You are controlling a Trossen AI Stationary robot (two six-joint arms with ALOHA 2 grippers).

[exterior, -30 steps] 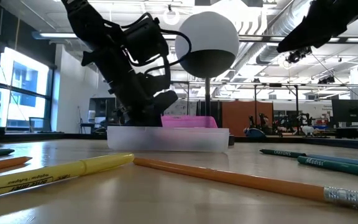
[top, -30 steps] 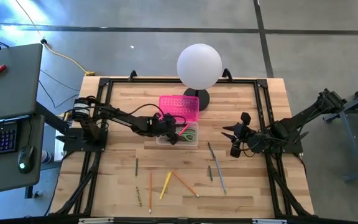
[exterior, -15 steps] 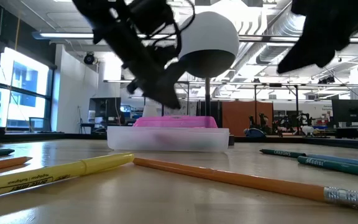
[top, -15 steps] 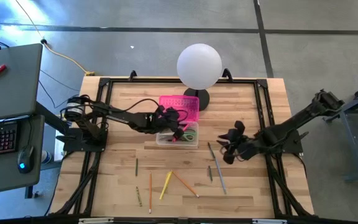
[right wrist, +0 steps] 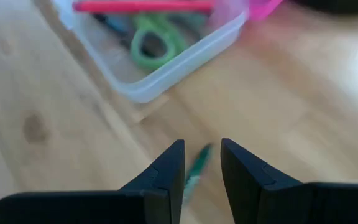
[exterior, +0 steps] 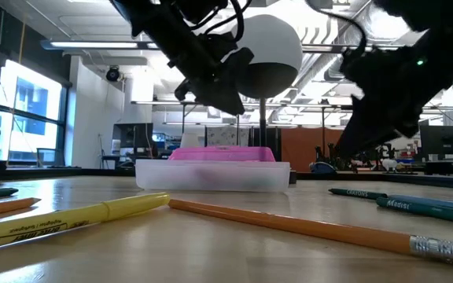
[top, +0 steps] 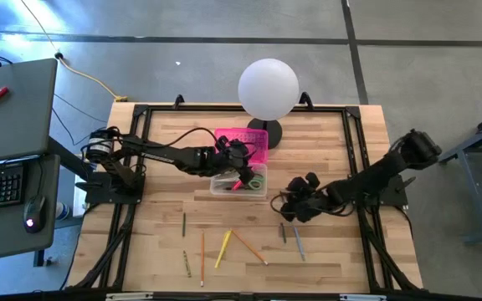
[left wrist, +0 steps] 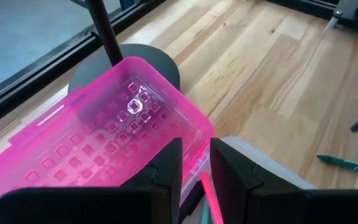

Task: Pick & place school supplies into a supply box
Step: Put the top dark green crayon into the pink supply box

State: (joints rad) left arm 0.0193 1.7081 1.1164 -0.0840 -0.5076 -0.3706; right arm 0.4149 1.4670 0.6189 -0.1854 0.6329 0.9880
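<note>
The supply box has a clear base (top: 224,186) and a hot-pink lid (top: 243,144) lying open behind it. Green-handled scissors (right wrist: 157,40) and a pink marker (right wrist: 142,6) lie inside the base. My left gripper (left wrist: 196,180) hovers open over the box, at the seam between lid and base, holding nothing. My right gripper (right wrist: 202,165) is open and hangs low to the right of the box, its fingers either side of a green pen (right wrist: 194,171) lying on the table below them. Other pencils and pens (top: 248,247) lie flat nearer the table's near edge.
A white globe lamp (top: 268,88) stands on its dark base right behind the pink lid. A yellow marker (exterior: 77,216) and an orange pencil (exterior: 305,226) lie near the low camera. Grey and green pens (top: 296,241) lie under and near the right arm. A black frame (top: 141,113) edges the table.
My left gripper has risen out of the clear base and moved slightly toward the table's right and far side; the pink marker stays in the box. My right gripper has swung toward the table's left and near edge and come down over the pens.
</note>
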